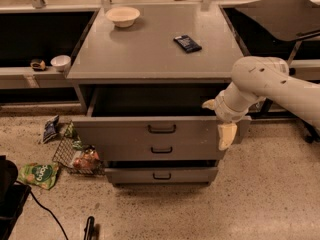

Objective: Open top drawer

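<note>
One view only; camera sits high, in front of the grey metal drawer cabinet (150, 59), tilted down and facing its fronts nearly square on; mid range, so the cabinet fills the centre and the speckled floor (260, 204) runs along the bottom; my white arm (280, 84) comes in from the picture's right edge; my cream two-finger gripper (218, 120) sits at the right end of the wide grey top drawer (130, 129), centre-right of frame.
</note>
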`<state>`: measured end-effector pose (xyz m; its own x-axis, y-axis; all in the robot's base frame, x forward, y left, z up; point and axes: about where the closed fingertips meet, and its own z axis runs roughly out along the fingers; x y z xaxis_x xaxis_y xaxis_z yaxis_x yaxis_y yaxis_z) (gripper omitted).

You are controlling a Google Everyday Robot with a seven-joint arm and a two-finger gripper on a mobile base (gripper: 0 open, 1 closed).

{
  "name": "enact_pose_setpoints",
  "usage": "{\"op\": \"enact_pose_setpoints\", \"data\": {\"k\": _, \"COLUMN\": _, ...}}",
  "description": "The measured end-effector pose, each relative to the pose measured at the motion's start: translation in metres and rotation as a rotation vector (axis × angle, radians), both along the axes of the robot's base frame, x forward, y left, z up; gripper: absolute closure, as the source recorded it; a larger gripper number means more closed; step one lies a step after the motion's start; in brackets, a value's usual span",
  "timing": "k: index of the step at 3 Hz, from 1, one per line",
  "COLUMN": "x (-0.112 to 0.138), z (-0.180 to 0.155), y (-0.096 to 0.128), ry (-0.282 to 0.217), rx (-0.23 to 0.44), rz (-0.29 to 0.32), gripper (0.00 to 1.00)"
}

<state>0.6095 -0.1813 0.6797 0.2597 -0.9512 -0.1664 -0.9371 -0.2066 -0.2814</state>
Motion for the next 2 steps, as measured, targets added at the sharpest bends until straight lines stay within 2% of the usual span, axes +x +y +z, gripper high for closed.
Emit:
{"op": "enact_pose_setpoints", "data": {"k": 1, "x": -0.002, "z": -0.002, "y": 0.001, "ry": 0.007, "rx": 0.002, "rz": 0.003, "gripper": 0.00}}
{"op": "enact_pose_setpoints", "data": {"k": 2, "x": -0.014, "z": -0.009, "y": 0.006, "ry": 0.086, "rx": 0.017, "rz": 0.032, "gripper": 0.00}}
